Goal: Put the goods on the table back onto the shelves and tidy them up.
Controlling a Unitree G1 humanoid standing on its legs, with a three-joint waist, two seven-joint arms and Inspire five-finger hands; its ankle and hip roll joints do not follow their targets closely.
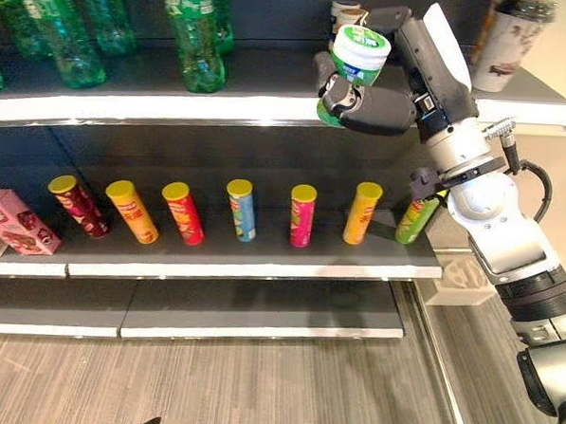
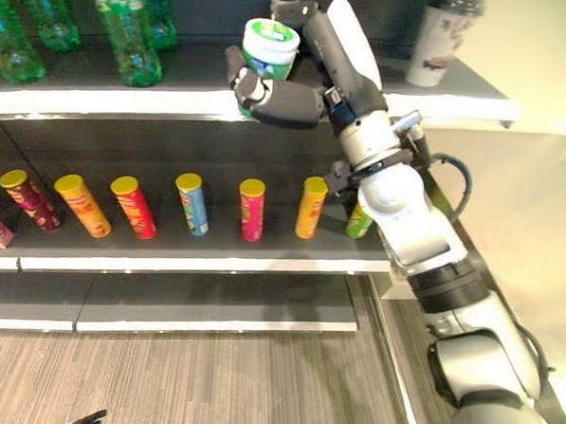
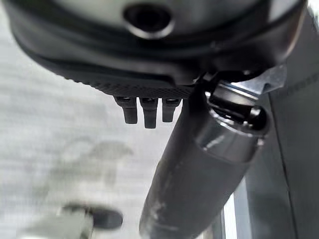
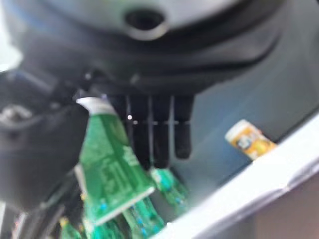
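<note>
Shelving under way, not finished. Right hand (image 1: 369, 107) raised at the front lip of the top shelf (image 1: 127, 109), fingers and thumb curled round a green canister with a white lid (image 1: 359, 59), carried upright just above the shelf edge and not yet set down. Behind it on that shelf, a small can (image 1: 344, 13); off to the left, green bottles (image 1: 193, 27); at the far right end, a lidded cup (image 1: 506, 38). On the middle shelf (image 1: 252, 258), a spaced row of chip tubes (image 1: 240, 210) already standing, a pink box (image 1: 17, 222) at the left end, a green tube (image 1: 415, 219) partly hidden by the arm. Left hand (image 3: 144, 109) hanging low over the floor, fingers relaxed, holding nothing. Left to do, judging from this: placing the canister, then any goods waiting on the table, out of sight.
</note>
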